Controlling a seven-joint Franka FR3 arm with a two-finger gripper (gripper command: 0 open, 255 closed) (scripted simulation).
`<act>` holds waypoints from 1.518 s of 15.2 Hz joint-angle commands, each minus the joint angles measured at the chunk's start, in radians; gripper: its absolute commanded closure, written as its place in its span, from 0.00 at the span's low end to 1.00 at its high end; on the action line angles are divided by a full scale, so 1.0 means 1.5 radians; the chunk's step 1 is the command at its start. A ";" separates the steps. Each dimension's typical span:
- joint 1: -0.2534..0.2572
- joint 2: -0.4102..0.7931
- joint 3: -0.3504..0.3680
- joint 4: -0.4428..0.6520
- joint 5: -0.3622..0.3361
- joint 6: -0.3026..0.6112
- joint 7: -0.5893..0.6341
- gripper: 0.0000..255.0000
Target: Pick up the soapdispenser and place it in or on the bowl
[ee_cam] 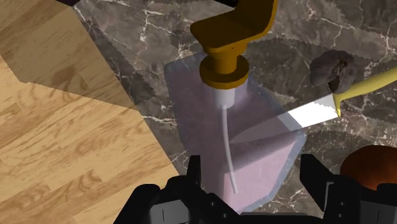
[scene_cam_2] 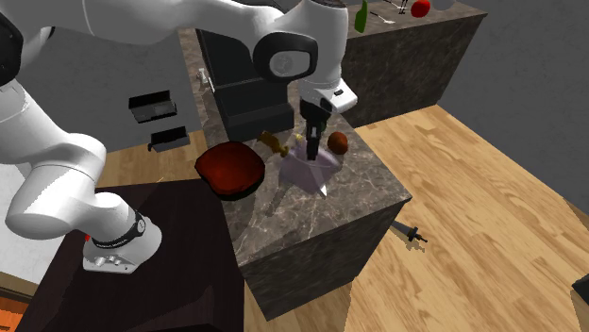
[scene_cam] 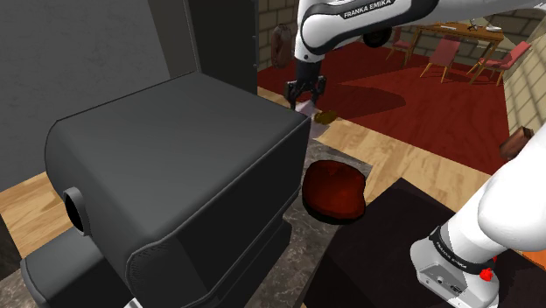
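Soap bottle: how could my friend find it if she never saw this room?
Look at the dark marble counter, between the red bowl and the small brown ball. The soap dispenser is right under the black pincer: a see-through lilac bottle with a golden-brown pump, unlike anything beside it.

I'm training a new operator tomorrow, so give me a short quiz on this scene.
1. True or false: the knife lies on the wooden floor.
2. The soap dispenser has a pump that is: A amber, B green, C black.
3. Fill in: the bowl is dark ____.
Key: 1 false, it lies on the marble counter; 2 A; 3 red.
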 commanded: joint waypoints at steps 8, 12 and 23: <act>0.000 -0.016 0.000 0.061 0.002 -0.077 -0.001 1.00; 0.011 -0.085 0.011 -0.019 0.010 -0.065 0.019 1.00; 0.065 -0.321 0.066 -0.261 0.060 -0.056 0.101 1.00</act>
